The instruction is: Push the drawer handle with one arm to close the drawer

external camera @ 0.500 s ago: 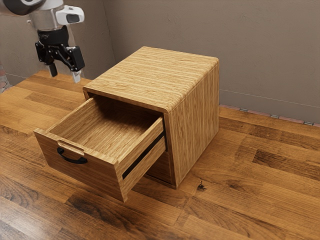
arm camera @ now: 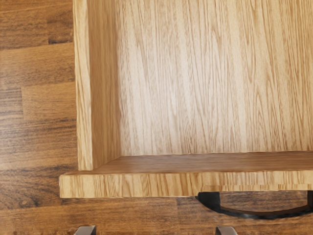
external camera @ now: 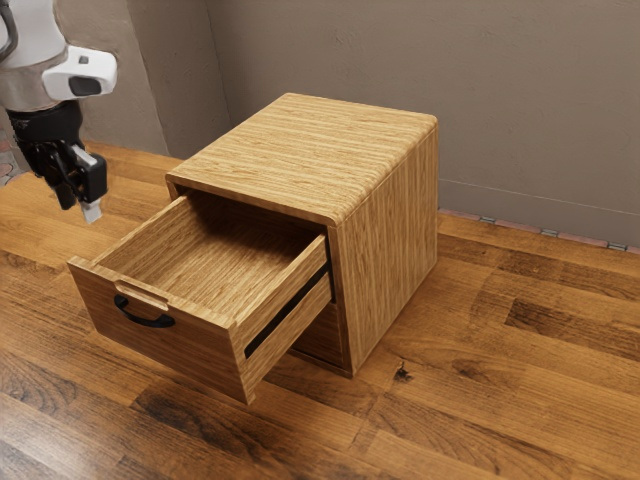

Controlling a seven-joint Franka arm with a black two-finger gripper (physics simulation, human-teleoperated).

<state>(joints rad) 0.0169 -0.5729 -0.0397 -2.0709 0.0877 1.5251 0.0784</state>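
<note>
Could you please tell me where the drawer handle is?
In the exterior view's lower left, the black handle is on the open drawer's front, below its top edge.

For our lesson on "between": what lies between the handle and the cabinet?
The pulled-out drawer lies between the handle and the cabinet, as the exterior view shows.

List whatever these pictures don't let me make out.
Cabinet's lower front: exterior view, mostly behind the open drawer.
Arm's base: exterior view, cut off at the upper left.
Most of the pincer: wrist view, lower edge.
One end of the handle: wrist view, right edge.
</note>
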